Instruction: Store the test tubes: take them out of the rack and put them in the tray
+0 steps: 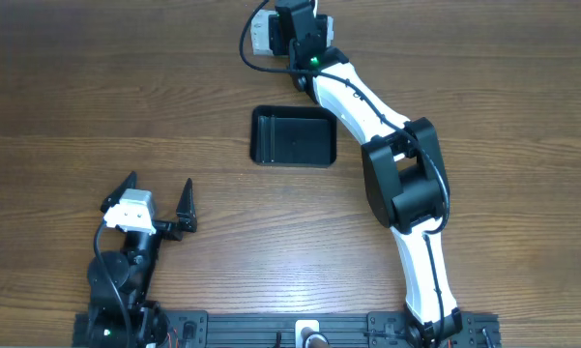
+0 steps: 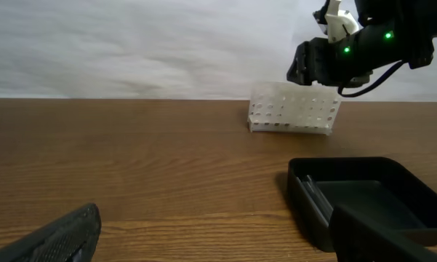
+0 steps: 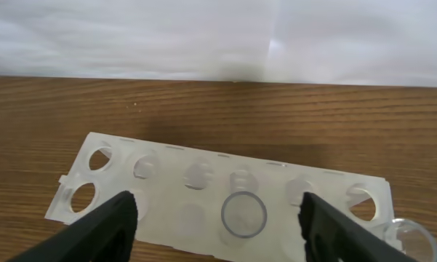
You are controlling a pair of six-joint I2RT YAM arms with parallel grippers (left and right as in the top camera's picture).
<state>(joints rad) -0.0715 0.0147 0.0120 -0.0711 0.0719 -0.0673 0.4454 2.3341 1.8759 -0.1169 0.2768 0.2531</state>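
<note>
The right gripper [image 3: 217,212] hangs spread wide over the rack [image 3: 167,182], straddling a test tube [image 3: 243,215] without gripping it; the left gripper [image 1: 159,186] gapes empty.

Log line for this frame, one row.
right gripper: open over rack, straddling one test tube | left gripper: open, parked near base | tray: mid-table | held: nothing

I work on a brown wood-grain table [image 1: 97,97]. Past its far edge I see a plain white backdrop [image 2: 131,44], slightly creased, evenly lit.
</note>
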